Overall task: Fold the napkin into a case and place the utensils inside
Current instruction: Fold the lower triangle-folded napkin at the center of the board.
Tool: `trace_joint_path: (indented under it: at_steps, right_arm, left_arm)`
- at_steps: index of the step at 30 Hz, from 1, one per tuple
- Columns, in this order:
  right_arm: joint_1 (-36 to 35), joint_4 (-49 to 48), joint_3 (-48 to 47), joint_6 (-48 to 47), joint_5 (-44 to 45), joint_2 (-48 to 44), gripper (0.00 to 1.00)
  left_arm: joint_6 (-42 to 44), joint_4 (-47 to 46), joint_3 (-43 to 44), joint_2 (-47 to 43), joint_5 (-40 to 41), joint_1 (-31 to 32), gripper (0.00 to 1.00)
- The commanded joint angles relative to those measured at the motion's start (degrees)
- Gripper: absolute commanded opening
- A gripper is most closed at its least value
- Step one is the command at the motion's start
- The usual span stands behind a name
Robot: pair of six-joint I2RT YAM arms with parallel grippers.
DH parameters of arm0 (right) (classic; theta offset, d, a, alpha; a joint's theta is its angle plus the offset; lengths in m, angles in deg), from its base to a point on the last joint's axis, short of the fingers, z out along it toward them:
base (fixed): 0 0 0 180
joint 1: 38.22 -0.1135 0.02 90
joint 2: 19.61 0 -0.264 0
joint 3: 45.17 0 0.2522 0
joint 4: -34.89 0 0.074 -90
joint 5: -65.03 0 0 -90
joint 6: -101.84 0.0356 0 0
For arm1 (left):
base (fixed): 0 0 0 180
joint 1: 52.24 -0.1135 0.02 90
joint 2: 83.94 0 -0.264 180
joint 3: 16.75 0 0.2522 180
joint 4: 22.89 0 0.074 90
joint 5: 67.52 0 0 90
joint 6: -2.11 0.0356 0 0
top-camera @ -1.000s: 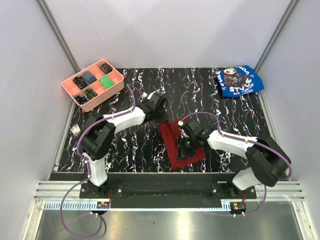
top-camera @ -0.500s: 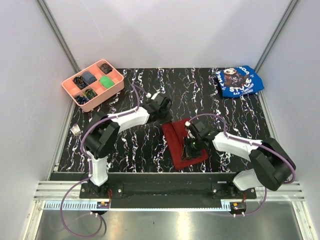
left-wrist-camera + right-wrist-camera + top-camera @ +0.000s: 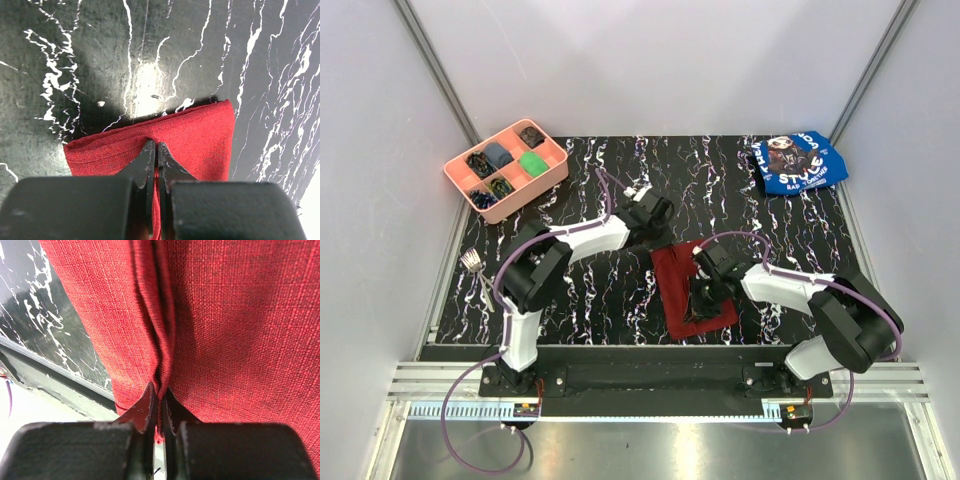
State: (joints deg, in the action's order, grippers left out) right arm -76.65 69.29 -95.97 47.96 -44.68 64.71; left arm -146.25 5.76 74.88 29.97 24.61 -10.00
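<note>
Napkin [image 3: 672, 285] rightward on marbled table [image 3: 770, 220], left pincer [image 3: 156, 144] and right pincer [image 3: 159, 388] clamping it

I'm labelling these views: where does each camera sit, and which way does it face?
Top external: high behind the bases, looking down on the table; both arms show.
Left wrist: looks down past the shut left gripper at the napkin.
Right wrist: looks along the shut right gripper, pinching a fold.
Shared: all see the napkin.
</note>
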Motion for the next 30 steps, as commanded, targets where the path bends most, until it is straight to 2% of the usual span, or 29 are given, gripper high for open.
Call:
trace_joint_path:
  at_steps: [1, 4, 6, 7, 8, 10, 11, 12, 14, 15, 18, 20, 22, 23, 25, 26, 27, 29, 30]
  right_arm:
    - [0.29, 0.01, 1.09, 0.79, 3.97, 1.12, 0.08]
    - [0.47, 0.01, 0.22, 1.23, 2.84, 0.50, 0.16]
    - [0.82, 0.19, -0.40, 1.50, 2.39, -0.37, 0.21]
    - [0.91, 0.71, -0.84, 2.19, 2.82, -0.81, 0.29]
    - [1.25, 0.89, -0.93, 2.46, 3.00, -1.43, 0.33]
    - [2.04, 1.32, -1.63, 2.90, 3.35, -3.36, 0.46]
    - [2.22, 1.76, -1.98, 2.99, 3.44, -3.97, 0.49]
    - [2.40, 2.55, -2.42, 3.08, 3.62, -5.46, 0.52]
    - [2.93, 4.13, -4.00, 2.56, 4.58, -6.96, 0.59]
    - [3.19, 5.53, -5.49, 1.68, 4.76, -8.01, 0.61]
    - [4.59, 7.47, -8.21, -0.25, 5.46, -8.82, 0.73]
    - [6.09, 8.09, -9.45, -1.22, 6.52, -8.64, 0.80]
    - [7.32, 8.01, -10.60, -2.10, 8.61, -7.50, 0.81]
    - [8.89, 8.01, -11.12, -2.28, 9.50, -6.89, 0.80]
    - [10.48, 7.75, -12.44, -2.72, 11.26, -4.52, 0.64]
    - [11.27, 7.31, -12.97, -3.07, 11.27, -3.64, 0.56]
    - [11.45, 6.17, -13.84, -3.68, 11.35, -1.63, 0.42]
    - [11.54, 5.72, -15.08, -4.12, 11.79, 1.02, 0.28]
    - [11.54, 5.38, -15.87, -4.21, 12.23, 3.64, 0.17]
  left_arm:
    - [1.76, -3.99, 3.52, 1.14, 1.30, 1.18, 0.00]
    - [2.29, -4.08, 4.22, 2.63, 0.33, 1.18, 0.07]
    - [2.73, -3.82, 4.49, 2.90, 0.15, 1.18, 0.17]
    - [3.60, -3.13, 4.75, 2.64, 0.07, 1.09, 0.18]
    - [4.22, -3.12, 4.93, 2.20, -0.11, 1.09, 0.21]
    - [6.15, -2.94, 5.28, 0.28, -0.55, 1.09, 0.33]
    - [6.77, -2.51, 5.63, -0.52, -0.81, 1.09, 0.36]
    - [7.21, -1.37, 6.07, -1.31, -1.33, 1.00, 0.45]
    - [9.49, -0.75, 6.86, -4.12, -1.78, 1.00, 0.50]
    - [10.11, 0.47, 7.38, -5.87, -1.78, 0.92, 0.55]
    - [12.49, 2.84, 7.22, -9.04, -4.33, 0.74, 0.64]
    - [13.37, 3.30, 5.64, -10.89, -4.94, 0.04, 0.66]
    - [13.54, 3.12, 2.30, -13.88, -5.64, -0.84, 0.65]
    - [13.81, 3.12, 1.16, -14.93, -6.26, -1.10, 0.63]
    - [14.42, 2.95, -1.92, -17.13, -7.14, -1.54, 0.57]
    - [14.51, 3.03, -2.97, -17.66, -8.18, -1.55, 0.51]
    - [14.77, 2.95, -4.81, -18.71, -8.80, -1.63, 0.45]
    - [14.95, 2.60, -6.58, -19.51, -10.73, -1.63, 0.36]
    - [14.86, 2.16, -8.33, -20.12, -11.35, -1.63, 0.35]
